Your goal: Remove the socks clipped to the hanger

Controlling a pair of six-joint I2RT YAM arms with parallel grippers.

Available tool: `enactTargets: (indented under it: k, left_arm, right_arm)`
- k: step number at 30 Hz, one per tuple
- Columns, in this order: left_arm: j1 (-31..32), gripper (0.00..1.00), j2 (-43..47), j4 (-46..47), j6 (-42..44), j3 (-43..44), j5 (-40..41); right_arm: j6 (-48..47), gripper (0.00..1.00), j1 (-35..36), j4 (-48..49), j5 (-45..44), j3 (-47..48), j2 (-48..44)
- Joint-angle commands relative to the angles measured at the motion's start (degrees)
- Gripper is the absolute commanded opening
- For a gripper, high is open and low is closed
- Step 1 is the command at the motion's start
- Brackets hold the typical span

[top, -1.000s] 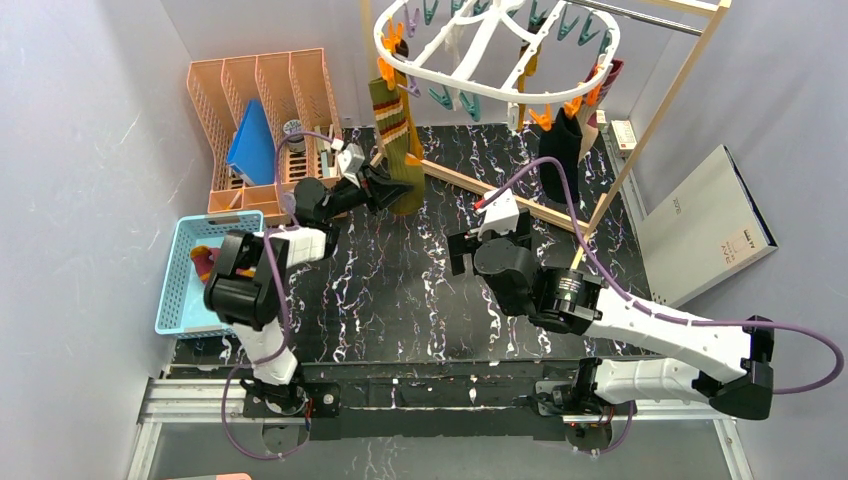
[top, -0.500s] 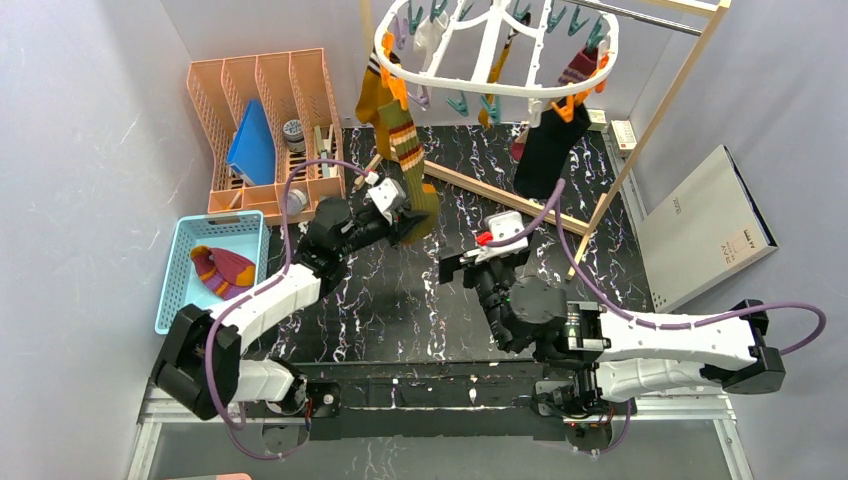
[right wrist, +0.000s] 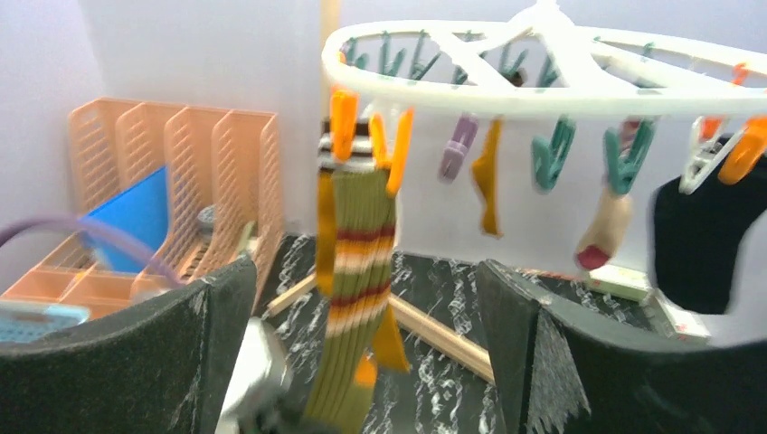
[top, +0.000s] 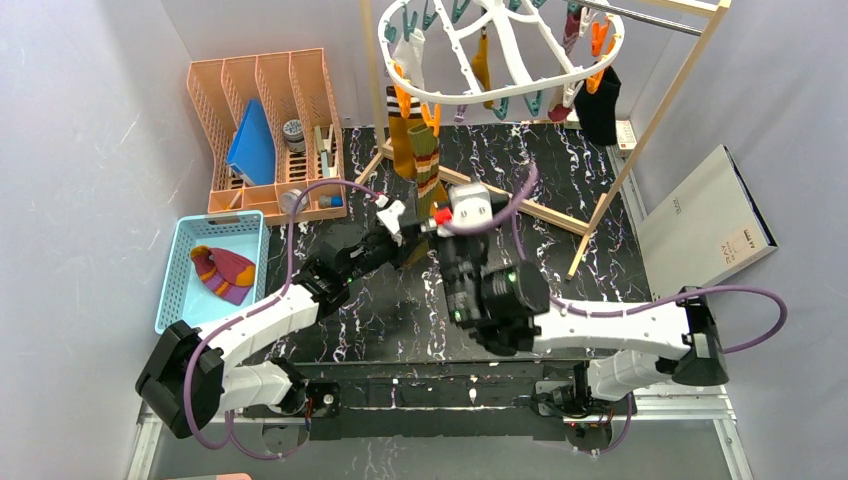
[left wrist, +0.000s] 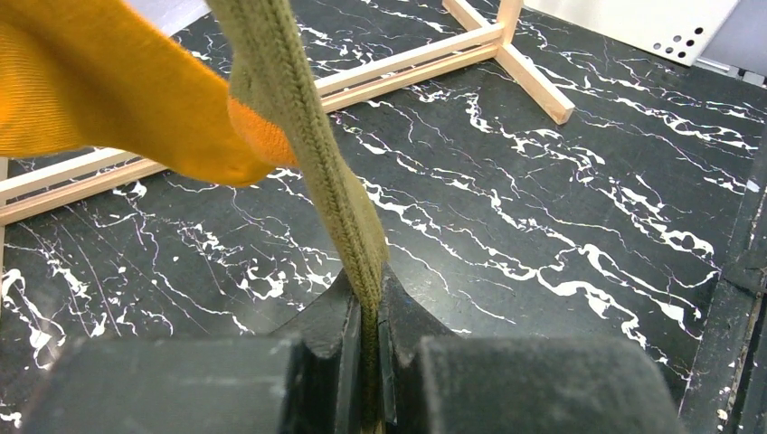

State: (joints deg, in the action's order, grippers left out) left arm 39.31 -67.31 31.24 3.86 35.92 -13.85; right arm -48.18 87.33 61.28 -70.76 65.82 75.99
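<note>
The white oval hanger (top: 470,97) with orange and teal clips hangs at the back, and also shows in the right wrist view (right wrist: 543,95). An olive striped sock (top: 426,165) hangs from orange clips at its near left rim. My left gripper (top: 412,243) is shut on that sock's lower end (left wrist: 307,136), and the sock is stretched taut. My right gripper (right wrist: 362,362) is open and empty, with the olive sock (right wrist: 357,271) hanging beyond the gap. Mustard (top: 483,60) and black (top: 600,95) socks stay clipped. A purple-orange sock (top: 225,270) lies in the basket.
A blue basket (top: 175,290) stands at the left. An orange file rack (top: 265,110) stands at the back left. The wooden frame's base bars (top: 530,205) cross the black marbled table. A grey box (top: 705,225) lies at the right.
My left gripper has moved nearer with the olive sock, pulling it taut. The hanger has swung and turned. My right arm has swung left, up to the sock.
</note>
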Motion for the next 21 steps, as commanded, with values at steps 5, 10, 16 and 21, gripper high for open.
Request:
enactTargets:
  k: [5,10,16,21]
  left_arm:
    - [2.4,0.00,-0.9,-0.3,-1.5,-0.2,2.1]
    - [2.6,0.00,-1.2,0.1,-1.7,-0.4,1.9]
    - [2.8,0.00,-1.6,0.6,-2.2,-0.5,1.8]
    - [2.9,0.00,-1.4,0.7,-2.9,-0.3,1.6]
  right_arm:
    - [36.6,0.99,-14.7,-53.8,10.2,23.3,5.2]
    - [50.6,0.99,-22.7,-68.3,22.6,28.9,6.2]
    - [54.8,0.99,-27.9,-73.8,26.3,32.5,8.2]
    - [56.9,0.98,-29.7,-75.8,24.6,33.8,9.0]
